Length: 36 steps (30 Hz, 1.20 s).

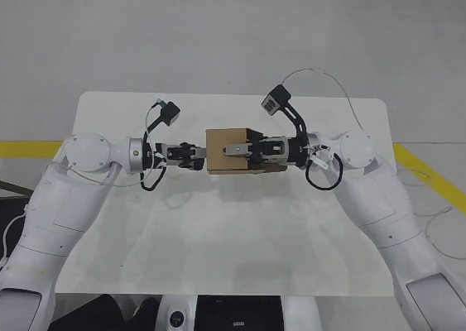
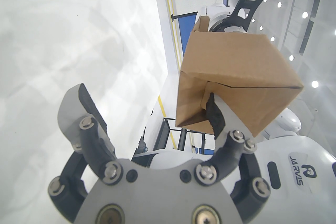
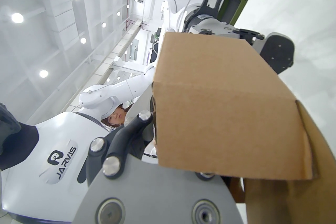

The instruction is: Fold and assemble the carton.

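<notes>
**Carton pinched by 1 arm, end flap met by the other**

The carton [image 1: 220, 138] is between the 2 arms, over the rear middle of the desk [image 1: 216, 248] and well apart from every desk edge. The right tool [image 1: 231, 151] is clenched on the carton. 1 finger lies along the upper panel and the other, I judge, is inside, so the wall is pinched and the box is steady for the other arm. In the right wrist view the carton [image 3: 223, 109] is very near the wrist, and a loose flap [image 3: 315, 156] stands open on that side.

The left tool [image 1: 201, 154] is released, with its fingers spread wide. In the left wrist view 1 finger pad [image 2: 215, 114] touches the end flap [image 2: 189, 99] of the carton [image 2: 236, 64], and the other finger [image 2: 84, 104] is apart from it. I judge this placing serves to press the flap inward against the hold of the right arm.

Each arm has room to draw back along its own line, and a wide part of the desk lies toward the robot. The narrow place is the carton's left end, where the 2 tools are near each other, so a hard push there could crush the corner. I cannot tell whether the carton's underside touches the desk
</notes>
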Tool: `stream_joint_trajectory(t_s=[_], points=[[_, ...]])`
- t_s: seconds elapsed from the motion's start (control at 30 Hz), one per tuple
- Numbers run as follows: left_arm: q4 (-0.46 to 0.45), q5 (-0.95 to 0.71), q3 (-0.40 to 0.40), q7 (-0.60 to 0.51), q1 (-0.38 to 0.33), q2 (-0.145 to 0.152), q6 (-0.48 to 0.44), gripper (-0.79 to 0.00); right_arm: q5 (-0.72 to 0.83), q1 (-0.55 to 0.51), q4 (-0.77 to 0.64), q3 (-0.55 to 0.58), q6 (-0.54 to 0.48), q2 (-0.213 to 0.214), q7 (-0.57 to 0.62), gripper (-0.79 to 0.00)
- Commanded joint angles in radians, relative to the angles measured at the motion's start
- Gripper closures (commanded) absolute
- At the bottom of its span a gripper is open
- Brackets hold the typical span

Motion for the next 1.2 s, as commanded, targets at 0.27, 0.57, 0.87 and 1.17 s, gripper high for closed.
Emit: stream_joint_trajectory(t_s=[0.27, 0.57, 0.87, 1.17], points=[[0.024, -0.092, -0.006, -0.008, 0.009, -0.006, -0.046, -0.785, 0.029, -0.006, 0.029, 0.009, -0.020, -0.004, 0.009, 0.000], [0.061, -0.159, -0.003, -0.006, 0.017, -0.013, -0.083, -0.785, 0.070, -0.016, 0.031, 0.027, -0.041, -0.006, 0.016, 0.000], [0.080, -0.183, 0.025, 0.002, 0.012, -0.025, -0.098, -0.785, 0.089, -0.017, 0.032, 0.036, -0.052, -0.010, 0.020, 0.000], [0.092, -0.215, 0.040, 0.003, 0.001, -0.036, -0.086, -0.785, 0.093, -0.015, 0.032, 0.035, -0.053, -0.014, 0.026, 0.000]])
